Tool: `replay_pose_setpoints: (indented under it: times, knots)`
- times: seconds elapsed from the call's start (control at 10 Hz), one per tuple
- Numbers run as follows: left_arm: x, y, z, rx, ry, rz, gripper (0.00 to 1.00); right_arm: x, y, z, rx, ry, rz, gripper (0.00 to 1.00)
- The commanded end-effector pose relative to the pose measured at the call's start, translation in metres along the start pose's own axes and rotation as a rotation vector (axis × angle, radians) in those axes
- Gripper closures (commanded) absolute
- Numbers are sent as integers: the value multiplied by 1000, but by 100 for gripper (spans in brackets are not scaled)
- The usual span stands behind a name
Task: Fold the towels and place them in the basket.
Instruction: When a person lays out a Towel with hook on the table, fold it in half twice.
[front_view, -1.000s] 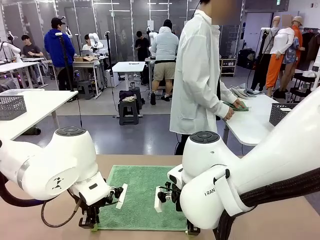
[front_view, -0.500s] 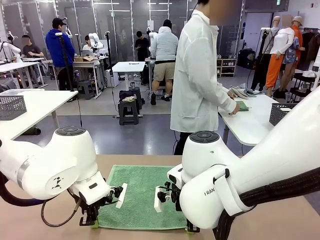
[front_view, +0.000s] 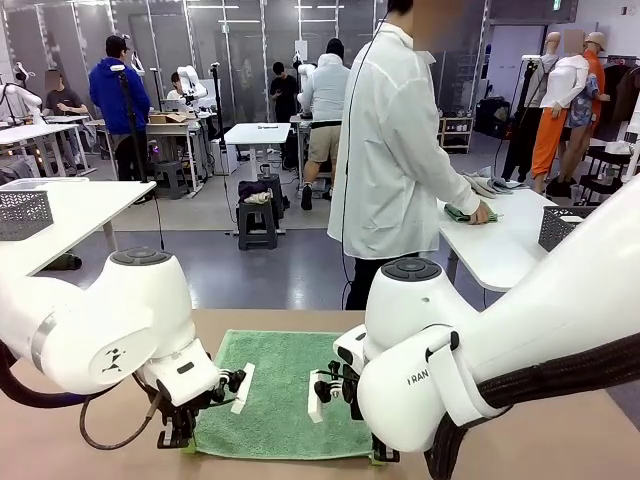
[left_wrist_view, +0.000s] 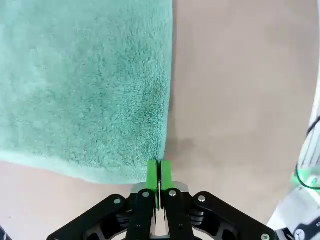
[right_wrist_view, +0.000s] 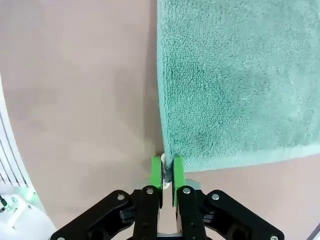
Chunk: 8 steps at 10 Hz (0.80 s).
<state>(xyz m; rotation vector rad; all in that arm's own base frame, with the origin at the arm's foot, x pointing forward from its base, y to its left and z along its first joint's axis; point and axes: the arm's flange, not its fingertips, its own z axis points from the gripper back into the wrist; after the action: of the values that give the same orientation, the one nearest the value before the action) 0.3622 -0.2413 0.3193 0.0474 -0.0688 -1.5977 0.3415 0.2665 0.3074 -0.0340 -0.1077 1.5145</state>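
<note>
A sea-green towel (front_view: 285, 385) lies flat on the brown table (front_view: 560, 440) between my two arms. My left gripper (front_view: 180, 440) points down at its near left corner. In the left wrist view the green pads (left_wrist_view: 153, 172) are pressed together on the corner of the towel (left_wrist_view: 85, 85). My right gripper (front_view: 383, 455) is at the near right corner, its pads (right_wrist_view: 156, 172) pinching the edge of the towel (right_wrist_view: 235, 80). A dark grey mesh basket (front_view: 560, 226) stands on the white table at the right, and another basket (front_view: 22, 213) on the white table at the left.
A person in a long white coat (front_view: 395, 150) stands beyond the table's far edge, turned right, one hand on a folded green cloth (front_view: 470, 212) on the white side table (front_view: 500, 250). Bare brown tabletop lies left and right of the towel.
Both grippers have closed down onto the towel's near corners. The person has shifted slightly and moved a hand along the side table.
</note>
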Motion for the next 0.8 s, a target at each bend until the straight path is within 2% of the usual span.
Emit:
replay_pose_setpoints:
  times: [0.0,0.4,0.7]
  knots:
    - [-10,-9,31,14,-22,24,100,-1,5,35,-20,-10,12,100]
    - [-15,-12,48,82,-51,9,100,8,3,53,-88,2,36,100]
    - [-11,-1,45,70,-33,31,100,4,2,51,-70,-18,16,100]
